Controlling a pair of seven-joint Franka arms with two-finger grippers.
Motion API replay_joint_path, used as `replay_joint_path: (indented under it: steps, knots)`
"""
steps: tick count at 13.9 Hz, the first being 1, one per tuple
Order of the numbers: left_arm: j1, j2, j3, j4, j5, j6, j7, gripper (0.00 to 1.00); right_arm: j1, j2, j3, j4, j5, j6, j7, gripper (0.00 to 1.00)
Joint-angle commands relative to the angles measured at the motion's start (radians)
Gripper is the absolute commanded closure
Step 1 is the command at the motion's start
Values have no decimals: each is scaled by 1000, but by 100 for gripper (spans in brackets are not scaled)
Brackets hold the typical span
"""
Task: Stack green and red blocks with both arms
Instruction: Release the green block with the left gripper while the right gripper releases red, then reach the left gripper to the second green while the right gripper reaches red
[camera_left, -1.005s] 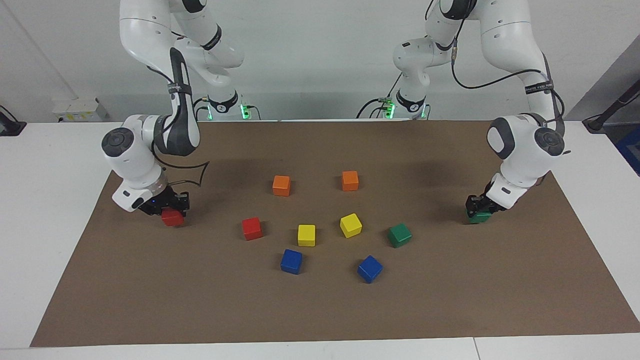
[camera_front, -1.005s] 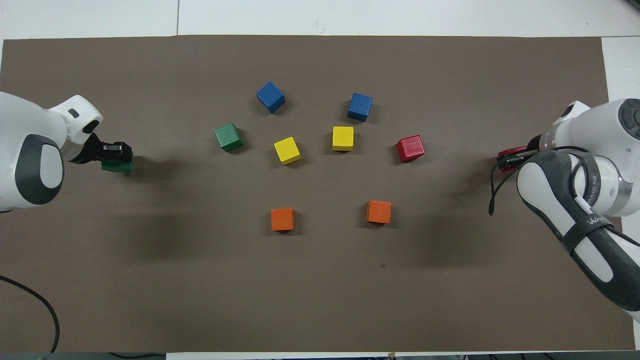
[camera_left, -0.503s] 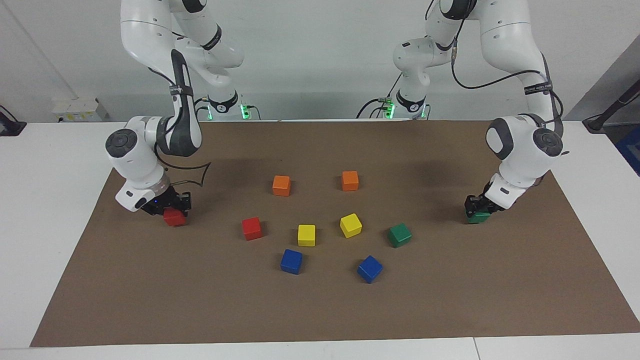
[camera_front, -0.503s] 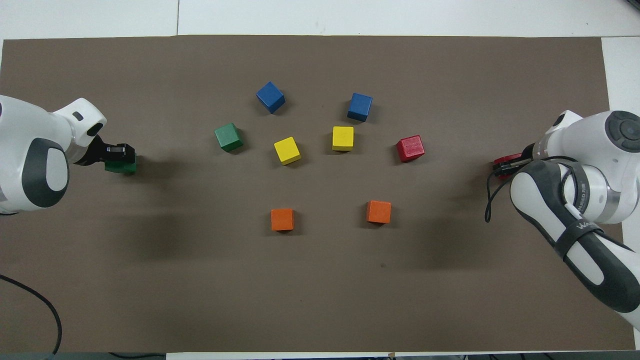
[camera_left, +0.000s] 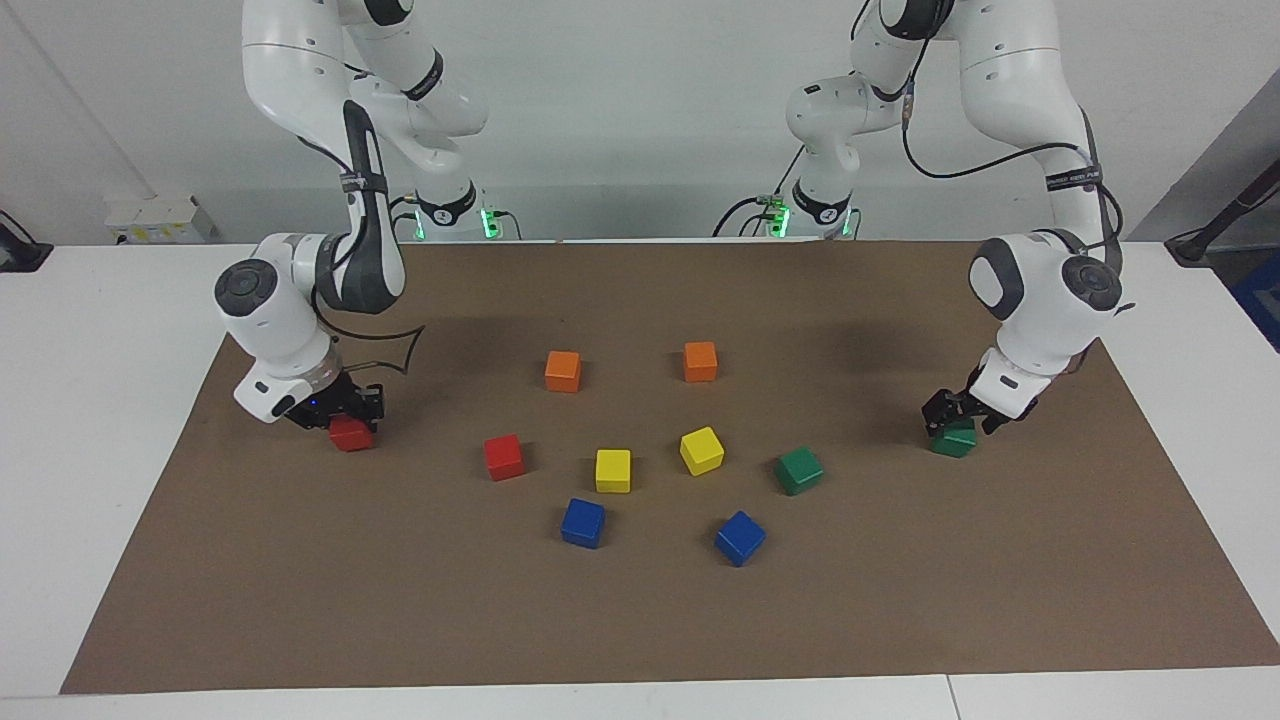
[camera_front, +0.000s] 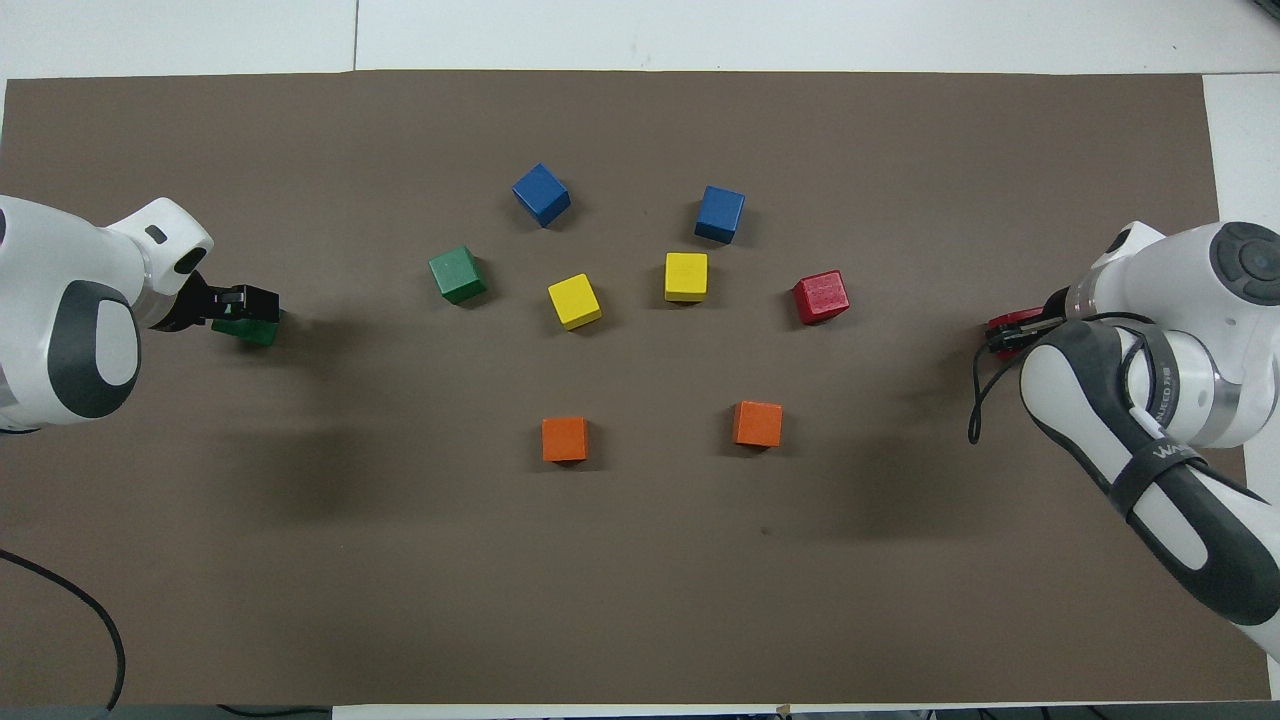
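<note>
Toward the left arm's end of the brown mat, a dark green block (camera_left: 953, 439) (camera_front: 250, 331) lies on the mat. My left gripper (camera_left: 957, 414) (camera_front: 243, 303) hangs just over it, open, its fingers spread to either side of the block's top. Toward the right arm's end, my right gripper (camera_left: 338, 412) (camera_front: 1020, 328) is shut on a red block (camera_left: 351, 434) (camera_front: 1008, 320) low over the mat. A second green block (camera_left: 799, 470) (camera_front: 458, 274) and a second red block (camera_left: 504, 457) (camera_front: 821, 297) sit free among the middle cubes.
Between the loose red and green blocks stand two yellow cubes (camera_left: 613, 470) (camera_left: 702, 450). Two blue cubes (camera_left: 583, 523) (camera_left: 740, 538) lie farther from the robots, two orange cubes (camera_left: 563, 371) (camera_left: 700, 361) nearer to them. The brown mat (camera_left: 640, 620) covers the white table.
My left gripper's fingers have spread off the green block, which now rests on the mat. The right arm has crept down a little with the red block.
</note>
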Motion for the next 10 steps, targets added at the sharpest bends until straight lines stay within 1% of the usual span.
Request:
replay_joint_path:
  steps: [1,3,4,7,9,10]
  knots:
    - [-7,-4,-4,55,-11,-1,-4,0,-2,-9,3,-19,-6,22,21,100]
    - [-27,0,-4,114,-11,-36,-10,0,-3,0,3,-19,-6,26,22,100]
    - [-47,3,-4,138,-11,-43,-48,0,-3,1,2,-19,-6,26,22,100]
    - [-165,37,-3,217,-11,-70,-331,0,-3,1,2,-19,-6,26,22,100]
    - [-240,72,-3,307,-10,-133,-505,0,-3,1,2,-19,-6,27,22,100]
    - [-304,109,-1,362,-5,-173,-581,0,-3,1,2,-20,-6,27,22,100]
